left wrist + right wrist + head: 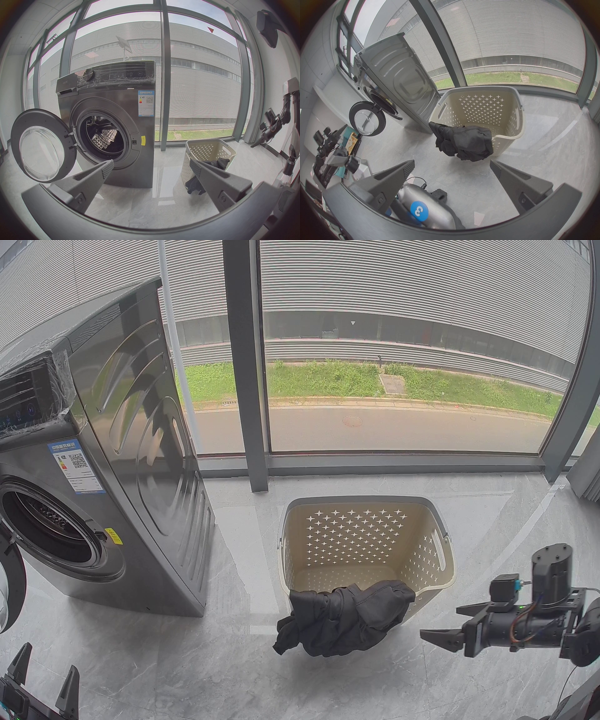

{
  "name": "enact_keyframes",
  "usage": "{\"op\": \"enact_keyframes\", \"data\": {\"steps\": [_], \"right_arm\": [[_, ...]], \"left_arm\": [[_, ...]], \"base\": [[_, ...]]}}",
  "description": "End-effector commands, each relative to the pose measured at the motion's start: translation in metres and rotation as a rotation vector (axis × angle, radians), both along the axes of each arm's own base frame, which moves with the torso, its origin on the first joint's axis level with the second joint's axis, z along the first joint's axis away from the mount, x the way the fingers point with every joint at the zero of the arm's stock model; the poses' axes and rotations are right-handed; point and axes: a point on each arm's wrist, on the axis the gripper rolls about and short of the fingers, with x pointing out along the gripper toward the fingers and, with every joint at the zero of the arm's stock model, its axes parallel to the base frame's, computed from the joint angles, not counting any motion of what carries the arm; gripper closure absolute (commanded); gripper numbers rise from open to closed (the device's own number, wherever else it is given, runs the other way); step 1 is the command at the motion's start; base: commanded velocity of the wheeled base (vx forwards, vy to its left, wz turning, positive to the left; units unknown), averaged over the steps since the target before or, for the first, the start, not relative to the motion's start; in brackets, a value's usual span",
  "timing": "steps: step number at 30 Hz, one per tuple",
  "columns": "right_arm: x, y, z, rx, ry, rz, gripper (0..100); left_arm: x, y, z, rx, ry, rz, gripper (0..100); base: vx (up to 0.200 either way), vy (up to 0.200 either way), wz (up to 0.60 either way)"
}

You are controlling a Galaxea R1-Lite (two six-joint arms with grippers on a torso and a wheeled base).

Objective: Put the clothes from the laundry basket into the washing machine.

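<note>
Big grey washing machine (125, 446) on the left, standing on the pale marble floor (187, 665) right by the tall window (406, 334). Its round door (42, 145) is swung fully open and the drum mouth (50, 527) gapes dark, with the metal ribs inside catching the light. Over to the right of the machine, close under the window, sits the cream laundry basket (365, 502), star-shaped holes all over its walls, the bottom bare. And there are the clothes (344, 618): one black, crumpled bundle slung over the basket's near rim, part of it inside, most of it hanging down the outside towards the floor. Now the arms. The right gripper (440, 621) hangs in the air off to the right of the basket, level with the bundle and pointing at it, near but clearly apart, its jaws spread wide with nothing between them. The left gripper (45, 671) sits low in front of the machine, facing the open drum, jaws wide apart too, and empty.
</note>
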Motion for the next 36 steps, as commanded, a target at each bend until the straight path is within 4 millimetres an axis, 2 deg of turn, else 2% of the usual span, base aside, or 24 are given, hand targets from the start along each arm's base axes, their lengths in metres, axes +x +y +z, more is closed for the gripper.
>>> {"op": "enact_keyframes", "data": {"steps": [1,7,14,23,24,32,36], "right_arm": [[0.035,0.036,-0.077,-0.043,0.130,-0.024,0],[0.053,0.044,-0.100,-0.049,0.080,-0.062,0],[0.072,0.056,-0.099,-0.017,0.018,-0.063,0],[0.082,0.054,-0.105,-0.072,0.096,-0.096,0],[0.089,0.055,-0.104,-0.070,0.087,-0.108,0],[0.112,0.060,-0.124,-0.071,0.088,-0.130,0],[0.118,0.059,-0.125,-0.070,0.080,-0.142,0]], "left_arm": [[0.000,0.000,-0.005,-0.004,0.000,0.001,0],[0.000,0.000,-0.005,-0.004,0.001,-0.001,0],[0.000,0.000,-0.005,-0.003,0.001,-0.001,0],[0.000,0.000,-0.005,0.000,0.001,-0.002,0],[0.000,0.000,-0.005,0.000,0.001,-0.002,0],[0.000,0.000,-0.005,-0.001,0.001,-0.002,0],[0.000,0.000,-0.005,-0.001,0.001,-0.002,0]], "base": [[0.000,0.000,0.00],[0.000,0.000,0.00],[0.000,0.000,0.00],[0.000,0.000,0.00],[0.000,0.000,0.00],[0.000,0.000,0.00],[0.000,0.000,0.00]]}}
